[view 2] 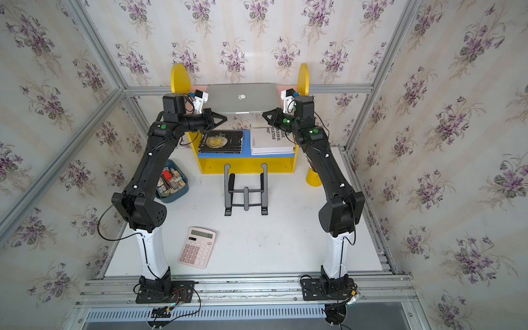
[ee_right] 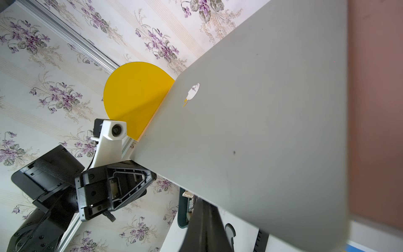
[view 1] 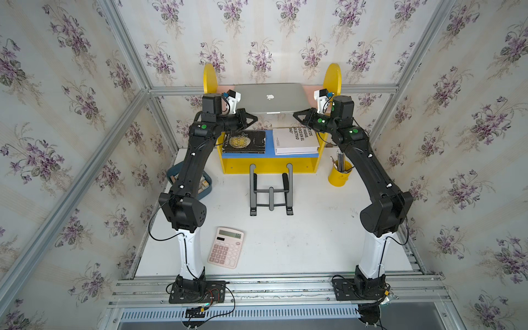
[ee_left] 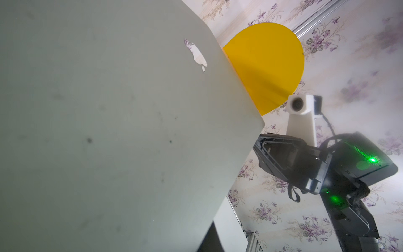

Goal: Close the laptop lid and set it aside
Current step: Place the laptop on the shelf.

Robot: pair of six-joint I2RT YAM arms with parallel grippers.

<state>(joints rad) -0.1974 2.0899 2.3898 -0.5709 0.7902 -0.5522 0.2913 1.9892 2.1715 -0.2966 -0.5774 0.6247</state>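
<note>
The silver laptop [view 1: 268, 98] [view 2: 241, 97] lies on the top board of the yellow shelf [view 1: 268, 167]. The laptop lid [ee_left: 109, 131] [ee_right: 261, 141] is down, apple logo facing up, and the front edge overhangs the board. My left gripper [view 1: 253, 117] [view 2: 224, 117] is shut, its tips at the front left corner just under the edge. My right gripper [view 1: 295, 115] [view 2: 265, 115] is shut and mirrors it at the front right corner. In each wrist view a dark finger [ee_left: 210, 240] [ee_right: 205, 224] runs beneath the laptop, tips hidden. Whether either one pinches the laptop cannot be told.
A dark book [view 1: 245, 142] and a white book [view 1: 295, 141] lie on the blue lower shelf. A black laptop stand [view 1: 271, 190] sits mid-table, a pink calculator [view 1: 226, 247] front left, a yellow pencil cup [view 1: 339, 174] right, a blue bin [view 2: 173, 181] left.
</note>
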